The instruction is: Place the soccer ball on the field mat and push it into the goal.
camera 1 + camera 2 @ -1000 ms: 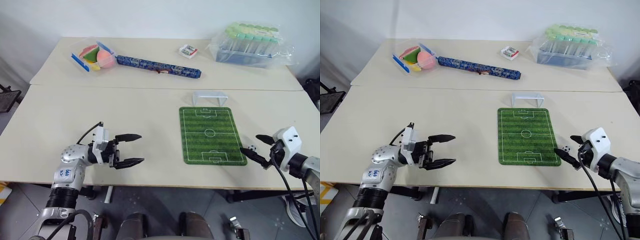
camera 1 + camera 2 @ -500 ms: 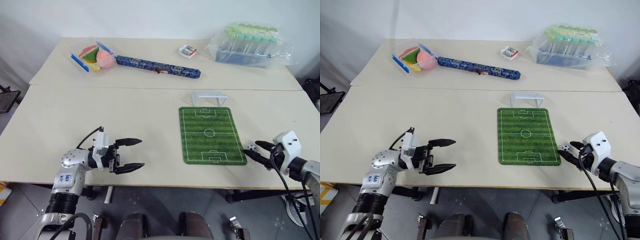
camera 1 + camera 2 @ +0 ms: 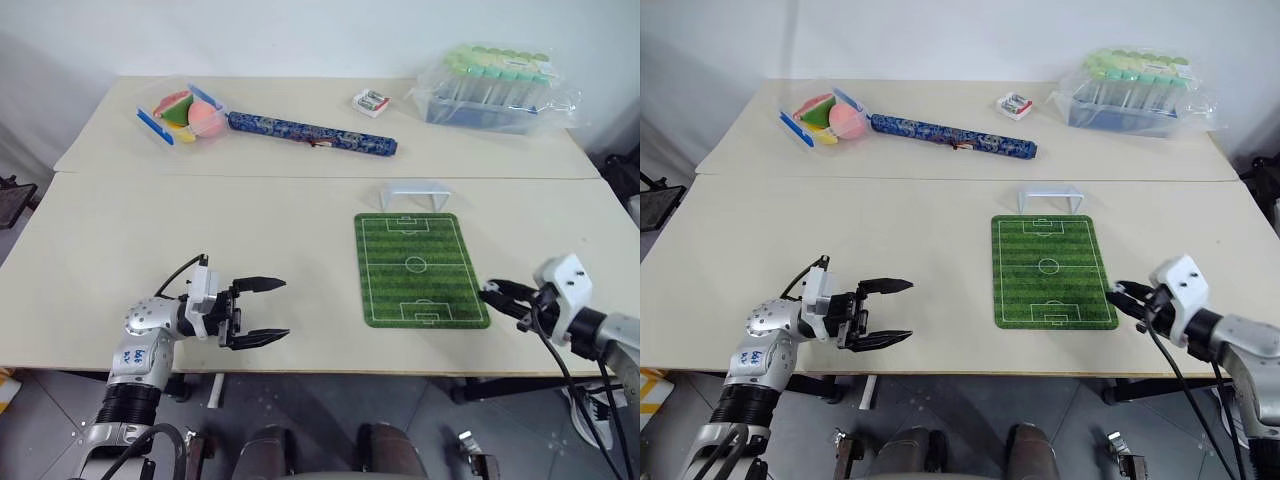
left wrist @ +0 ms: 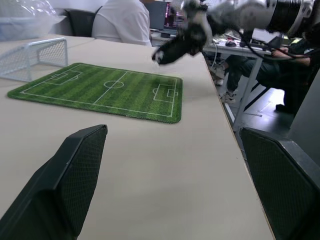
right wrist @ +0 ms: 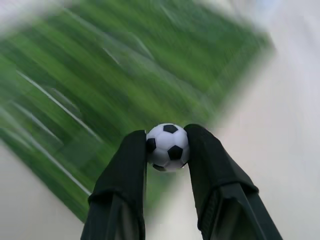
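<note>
Right claw (image 5: 167, 150) closed from wide open onto soccer ball (image 5: 167, 147); ball lifted off desk (image 3: 300, 250), carried left to near-right edge of field mat (image 3: 420, 268).

no readable text, labels or numbers anywhere

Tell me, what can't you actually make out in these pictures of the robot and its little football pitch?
- The tiny white ball with black patches: too small to pick out in the head views, tucked between the right gripper fingers.
- The flat green field mat: smeared by motion blur in the right wrist view.
- The label on the small white box: too small to read.
- Contents of the clear plastic bag of green-capped tubes: veiled by wrinkled plastic.
</note>
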You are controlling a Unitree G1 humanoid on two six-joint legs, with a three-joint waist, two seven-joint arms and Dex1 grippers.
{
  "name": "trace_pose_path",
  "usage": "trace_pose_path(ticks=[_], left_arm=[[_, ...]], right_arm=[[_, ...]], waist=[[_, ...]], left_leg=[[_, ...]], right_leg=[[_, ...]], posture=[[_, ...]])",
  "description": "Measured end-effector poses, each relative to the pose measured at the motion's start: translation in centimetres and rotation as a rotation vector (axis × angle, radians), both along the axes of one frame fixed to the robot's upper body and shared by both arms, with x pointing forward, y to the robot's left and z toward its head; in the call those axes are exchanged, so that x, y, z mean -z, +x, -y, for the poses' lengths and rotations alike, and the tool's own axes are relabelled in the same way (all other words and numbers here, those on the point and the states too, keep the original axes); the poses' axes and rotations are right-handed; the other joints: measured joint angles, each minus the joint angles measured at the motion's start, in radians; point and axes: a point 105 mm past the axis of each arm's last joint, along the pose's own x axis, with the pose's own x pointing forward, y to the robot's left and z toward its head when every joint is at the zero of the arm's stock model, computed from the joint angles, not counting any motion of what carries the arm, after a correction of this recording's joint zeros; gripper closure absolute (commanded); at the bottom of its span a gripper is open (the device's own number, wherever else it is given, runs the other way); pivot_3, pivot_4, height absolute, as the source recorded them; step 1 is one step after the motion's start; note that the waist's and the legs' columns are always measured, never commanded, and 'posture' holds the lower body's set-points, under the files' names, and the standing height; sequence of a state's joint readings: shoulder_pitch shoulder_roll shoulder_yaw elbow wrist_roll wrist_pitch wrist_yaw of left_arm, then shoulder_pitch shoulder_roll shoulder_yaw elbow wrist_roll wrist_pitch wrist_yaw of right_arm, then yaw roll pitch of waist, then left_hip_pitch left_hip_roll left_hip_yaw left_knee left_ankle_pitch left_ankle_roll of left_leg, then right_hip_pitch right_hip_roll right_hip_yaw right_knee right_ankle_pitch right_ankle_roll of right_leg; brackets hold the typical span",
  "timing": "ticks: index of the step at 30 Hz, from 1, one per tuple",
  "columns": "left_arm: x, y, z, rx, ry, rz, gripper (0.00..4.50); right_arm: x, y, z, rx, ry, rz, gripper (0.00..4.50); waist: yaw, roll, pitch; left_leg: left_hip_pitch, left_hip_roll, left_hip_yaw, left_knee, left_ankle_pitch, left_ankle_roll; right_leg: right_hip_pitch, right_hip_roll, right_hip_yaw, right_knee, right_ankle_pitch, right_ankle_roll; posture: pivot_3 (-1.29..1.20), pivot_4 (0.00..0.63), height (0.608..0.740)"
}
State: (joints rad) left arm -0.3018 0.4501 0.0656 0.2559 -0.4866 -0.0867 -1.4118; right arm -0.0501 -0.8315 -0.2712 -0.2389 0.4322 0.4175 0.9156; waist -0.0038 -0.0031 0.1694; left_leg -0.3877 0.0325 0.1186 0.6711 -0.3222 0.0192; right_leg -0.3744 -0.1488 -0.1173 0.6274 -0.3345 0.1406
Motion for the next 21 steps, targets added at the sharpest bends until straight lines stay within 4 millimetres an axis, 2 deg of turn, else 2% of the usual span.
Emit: trace_pose_path(ticks=[2, 6, 10, 14, 21], left_arm=[[0.3, -0.1, -0.1, -0.007, 0.011, 0.011, 0.0], [1.4, -0.3, -0.6, -0.038, 0.034, 0.009, 0.0], [1.9, -0.1, -0.9, -0.073, 0.057, 0.047, 0.0], [2.2, -0.3, -1.1, -0.095, 0.06, 0.057, 0.0], [2.5, -0.4, -1.3, -0.13, 0.057, 0.052, 0.0]], right_arm=[[-0.1, -0.1, -2.0, -0.09, -0.01, -0.009, 3.66], [1.2, 0.0, -4.2, -0.226, -0.063, -0.078, 3.66], [1.7, 0.8, -4.1, -0.274, -0.094, -0.106, 3.66], [2.9, 0.8, -3.3, -0.303, -0.133, -0.159, 3.66], [4.0, 1.1, -3.1, -0.349, -0.173, -0.181, 3.66]], waist=[[0.002, 0.0, 0.0], [0.005, -0.001, 0.0], [0.004, -0.001, 0.0], [0.003, -0.001, 0.0], [0.002, -0.001, 0.0]], left_leg=[[0.0, -0.001, 0.0, 0.001, 0.0, 0.001], [-0.003, -0.001, -0.001, 0.004, -0.001, 0.002], [-0.003, -0.001, -0.002, 0.005, -0.001, 0.002], [-0.003, -0.001, -0.002, 0.005, -0.001, 0.002], [-0.003, 0.0, -0.002, 0.006, -0.001, 0.002]], right_leg=[[0.0, 0.0, 0.0, 0.0, 0.0, 0.0], [0.0, -0.001, -0.001, 0.0, 0.0, 0.0], [0.0, -0.001, -0.002, 0.0, 0.0, 0.0], [0.0, -0.001, -0.003, 0.0, 0.0, 0.0], [0.0, -0.001, -0.003, 0.001, 0.0, 0.0]], posture=[[0.0, 0.15, 0.74], [0.0, 0.15, 0.74], [0.0, 0.15, 0.74], [0.0, 0.15, 0.74], [0.0, 0.15, 0.74]])
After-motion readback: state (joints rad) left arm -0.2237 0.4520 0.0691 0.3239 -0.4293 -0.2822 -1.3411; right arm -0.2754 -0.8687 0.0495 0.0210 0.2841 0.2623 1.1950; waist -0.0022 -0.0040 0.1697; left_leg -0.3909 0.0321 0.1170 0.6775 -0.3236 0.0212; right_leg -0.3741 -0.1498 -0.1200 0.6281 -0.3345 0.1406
